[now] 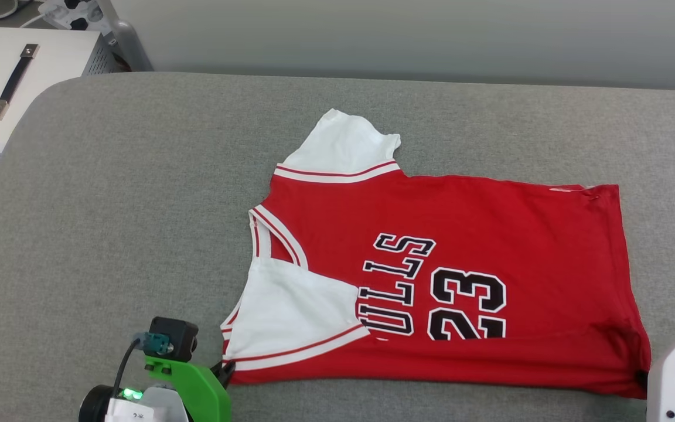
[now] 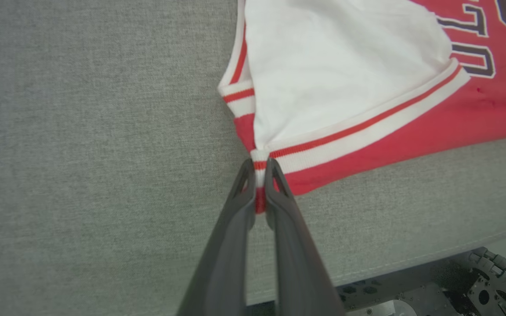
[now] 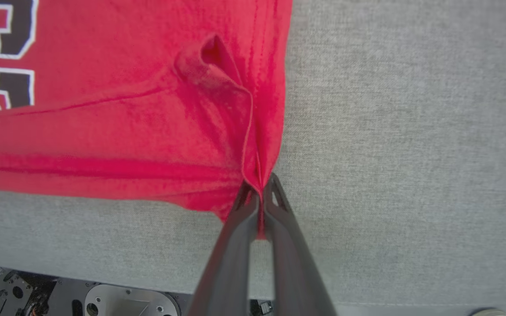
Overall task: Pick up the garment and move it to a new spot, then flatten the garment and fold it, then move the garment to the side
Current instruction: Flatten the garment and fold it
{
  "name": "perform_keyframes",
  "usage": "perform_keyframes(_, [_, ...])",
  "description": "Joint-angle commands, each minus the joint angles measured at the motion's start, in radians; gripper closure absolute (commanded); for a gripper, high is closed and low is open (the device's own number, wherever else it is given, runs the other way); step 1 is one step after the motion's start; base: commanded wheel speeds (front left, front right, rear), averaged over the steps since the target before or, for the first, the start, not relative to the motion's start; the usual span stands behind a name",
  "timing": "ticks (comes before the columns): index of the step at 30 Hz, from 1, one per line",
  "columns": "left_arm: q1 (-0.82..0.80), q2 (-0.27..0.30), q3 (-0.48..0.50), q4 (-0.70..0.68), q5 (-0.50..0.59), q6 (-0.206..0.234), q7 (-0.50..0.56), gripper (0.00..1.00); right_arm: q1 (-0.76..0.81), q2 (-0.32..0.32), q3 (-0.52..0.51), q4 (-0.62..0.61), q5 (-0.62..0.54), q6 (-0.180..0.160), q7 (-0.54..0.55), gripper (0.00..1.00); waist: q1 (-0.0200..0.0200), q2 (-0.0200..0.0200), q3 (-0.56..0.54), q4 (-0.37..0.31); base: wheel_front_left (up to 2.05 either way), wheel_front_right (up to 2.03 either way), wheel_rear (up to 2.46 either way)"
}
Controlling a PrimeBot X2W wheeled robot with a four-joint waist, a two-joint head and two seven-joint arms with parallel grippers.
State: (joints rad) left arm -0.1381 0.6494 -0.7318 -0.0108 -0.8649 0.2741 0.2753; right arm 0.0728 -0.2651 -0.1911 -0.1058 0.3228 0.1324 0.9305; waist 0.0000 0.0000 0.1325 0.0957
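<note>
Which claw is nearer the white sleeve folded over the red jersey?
Left. The left gripper pinches the white sleeve at its striped trim; the right gripper pinches the red jersey at the near corner of its hem.

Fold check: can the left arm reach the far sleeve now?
Probably not: the left gripper is shut on the garment's near corner; nothing blocks the far sleeve, but it must release first.

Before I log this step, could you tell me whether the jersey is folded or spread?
Partly folded: the jersey has its near edge doubled over the print, cutting it off; the far sleeve lies spread.
</note>
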Motion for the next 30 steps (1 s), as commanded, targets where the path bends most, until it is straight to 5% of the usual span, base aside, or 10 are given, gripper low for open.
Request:
perform_keyframes(1, [0.009, -0.006, 0.003, 0.007, -0.010, 0.004, -0.001, 1.00, 0.015, 0.002, -0.006, -0.004, 0.000, -0.002, 0.006, 1.00, 0.0000, 0.0000, 0.009, 0.001, 0.00, 0.00, 0.00])
perform_keyframes(19, [-0.058, -0.073, -0.032, 0.152, -0.001, -0.059, -0.019, 1.00, -0.056, 0.006, 0.060, 0.143, -0.010, -0.002, -0.139, 1.00, 0.0000, 0.0000, 0.058, -0.006, 0.00, 0.00, 0.00])
perform_keyframes(20, [-0.059, -0.074, -0.032, 0.158, 0.001, -0.058, -0.023, 0.92, -0.058, 0.005, 0.064, 0.148, -0.010, -0.002, -0.149, 0.36, 0.0000, 0.0000, 0.053, -0.007, 0.00, 0.00, 0.00])
perform_keyframes(21, [-0.060, -0.074, -0.032, 0.162, 0.004, -0.055, -0.027, 0.22, -0.060, 0.007, 0.062, 0.155, -0.009, -0.002, -0.155, 0.00, 0.0000, 0.0000, 0.049, -0.007, 0.00, 0.00, 0.00])
perform_keyframes(22, [-0.060, -0.073, -0.029, 0.166, 0.007, -0.051, -0.032, 0.01, -0.063, 0.007, 0.066, 0.159, -0.008, -0.002, -0.161, 0.00, 0.0000, 0.0000, 0.042, -0.009, 0.00, 0.00, 0.00])
perform_keyframes(30, [-0.061, -0.062, 0.002, 0.124, 0.014, -0.034, -0.088, 0.00, -0.058, -0.023, 0.089, 0.116, 0.011, -0.002, -0.207, 0.00, 0.0000, 0.0000, -0.007, -0.015, 0.00, 0.00, 0.00])
